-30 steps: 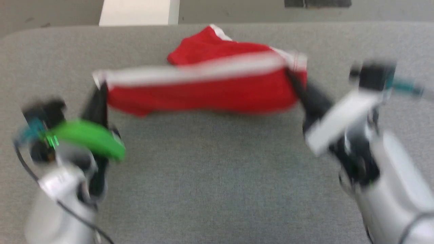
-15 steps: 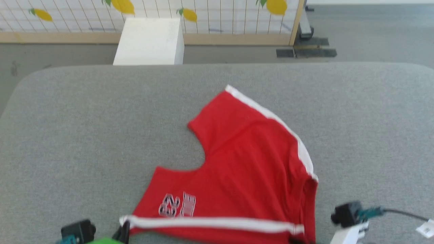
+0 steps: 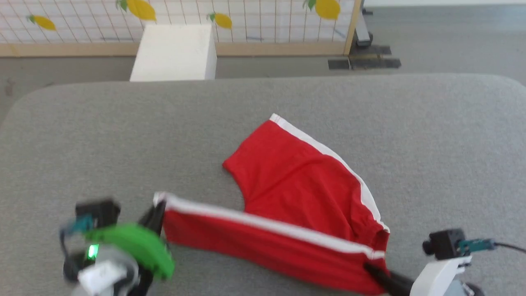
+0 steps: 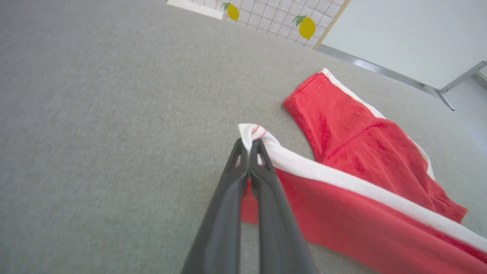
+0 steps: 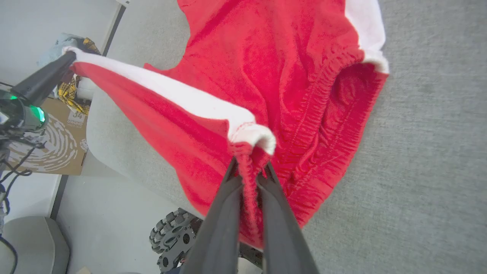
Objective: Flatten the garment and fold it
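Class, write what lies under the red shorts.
The grey table shows all round the shorts, whose far leg lies flat on it. The patch beneath the cloth is covered. The left gripper and right gripper pinch the near edge.

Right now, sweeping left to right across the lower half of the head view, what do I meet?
Left wrist camera → left gripper, pinching a white-trimmed corner → garment → right gripper, pinching the other end → right wrist camera.
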Available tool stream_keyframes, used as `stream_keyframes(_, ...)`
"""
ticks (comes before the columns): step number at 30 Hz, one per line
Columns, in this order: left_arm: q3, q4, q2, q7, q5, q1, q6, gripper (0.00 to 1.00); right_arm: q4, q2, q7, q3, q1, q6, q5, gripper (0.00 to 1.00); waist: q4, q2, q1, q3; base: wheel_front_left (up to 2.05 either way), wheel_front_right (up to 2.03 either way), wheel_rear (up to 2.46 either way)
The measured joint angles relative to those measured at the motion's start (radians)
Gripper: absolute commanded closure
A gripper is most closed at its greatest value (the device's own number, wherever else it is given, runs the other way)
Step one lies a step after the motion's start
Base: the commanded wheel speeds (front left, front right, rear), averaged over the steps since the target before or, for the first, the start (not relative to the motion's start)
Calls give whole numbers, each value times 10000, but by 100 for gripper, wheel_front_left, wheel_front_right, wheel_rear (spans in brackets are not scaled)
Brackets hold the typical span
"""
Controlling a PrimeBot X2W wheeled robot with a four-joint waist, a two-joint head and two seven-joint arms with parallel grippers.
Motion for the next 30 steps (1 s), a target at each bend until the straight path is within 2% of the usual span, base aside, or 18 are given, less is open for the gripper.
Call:
stream_keyframes(8,-679,2301,174,560,259,-3849,-1227,100,-4,637,-182,-562,-1381,-2,-836,100,-472,0,0,980,0,0,0)
stream_keyframes(12,-1032,3457,190,717,594,-5544,-1674,100,230,901,-433,-575,-2149,-2,-1101,100,-801,0,1,1570,0,0,0)
stream_keyframes(22,-1684,5749,151,953,1193,-8162,-2282,100,1166,1283,-913,-284,-3230,-2,-1509,100,-1920,0,1,2710,0,0,0)
stream_keyframes(30,-2019,6901,69,1074,1348,-8994,-2449,100,1605,1306,-1195,-94,-3537,-2,-1630,100,-2642,0,1,3375,0,0,0)
